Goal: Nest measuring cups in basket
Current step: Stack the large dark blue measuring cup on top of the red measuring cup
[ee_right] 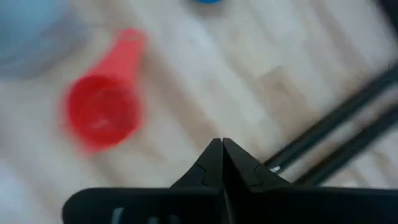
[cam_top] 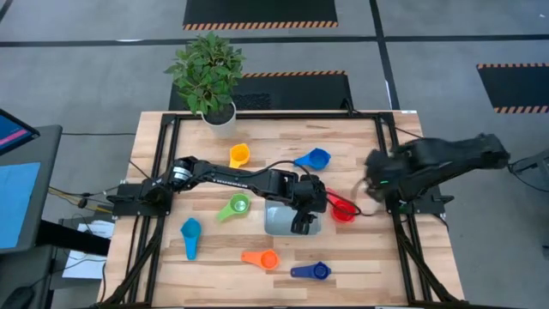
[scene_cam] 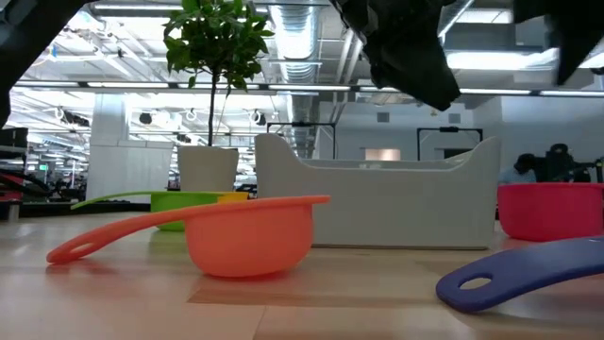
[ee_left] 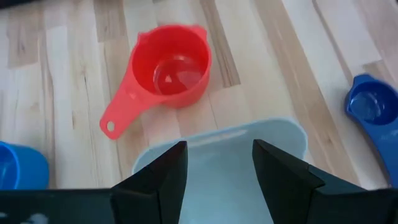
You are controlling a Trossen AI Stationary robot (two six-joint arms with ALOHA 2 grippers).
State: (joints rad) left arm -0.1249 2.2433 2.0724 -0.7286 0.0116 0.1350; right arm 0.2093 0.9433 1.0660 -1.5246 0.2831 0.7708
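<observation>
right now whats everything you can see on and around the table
measuring cups: six seen, scattered on the table; yellow, blue, green, light blue, orange, dark blue
red measuring cup: one, right of the basket
basket: one, pale grey-blue, table centre, looks empty
plant: one, green, white pot, back edge
left tool: open, above the basket
right tool: shut, near the red cup, holding nothing

Glossy smooth plastic red cup, matt pale plastic basket, on a light, grained wooden table.
</observation>
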